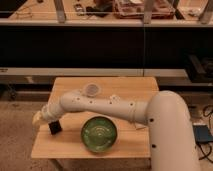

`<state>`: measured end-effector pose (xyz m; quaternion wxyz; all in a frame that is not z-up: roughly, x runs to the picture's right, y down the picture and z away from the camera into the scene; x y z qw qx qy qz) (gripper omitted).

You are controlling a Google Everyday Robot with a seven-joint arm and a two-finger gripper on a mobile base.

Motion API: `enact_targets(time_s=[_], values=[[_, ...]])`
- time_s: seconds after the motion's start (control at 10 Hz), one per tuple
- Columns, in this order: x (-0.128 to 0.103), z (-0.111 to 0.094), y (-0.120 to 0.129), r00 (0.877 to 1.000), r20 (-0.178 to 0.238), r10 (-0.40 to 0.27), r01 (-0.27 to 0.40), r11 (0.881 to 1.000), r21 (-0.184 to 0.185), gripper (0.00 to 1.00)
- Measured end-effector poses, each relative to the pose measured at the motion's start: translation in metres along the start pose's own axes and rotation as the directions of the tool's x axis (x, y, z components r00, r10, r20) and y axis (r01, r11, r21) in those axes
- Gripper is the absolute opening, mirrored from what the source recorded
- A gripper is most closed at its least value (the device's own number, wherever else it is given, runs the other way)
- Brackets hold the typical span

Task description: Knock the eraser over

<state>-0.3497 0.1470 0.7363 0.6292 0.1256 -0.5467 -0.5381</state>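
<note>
The eraser (55,128) is a small black block on the left part of the wooden table (70,145), left of the green bowl (99,134). I cannot tell whether it stands or lies. My gripper (40,118) is at the table's left edge, just above and left of the eraser and very close to it. My white arm (100,104) stretches from the lower right across the table's middle to it.
A white cup (92,90) stands at the back middle of the table, just behind the arm. A bit of a white packet (114,97) shows beside it. Dark shelving (105,45) runs behind the table.
</note>
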Motion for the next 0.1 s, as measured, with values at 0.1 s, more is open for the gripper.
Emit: enact_targets(time_s=[0.1], values=[[-0.0008, 0.0012, -0.0007, 1.0, 0.002, 0.001, -0.001, 1.0, 0.001, 0.08]])
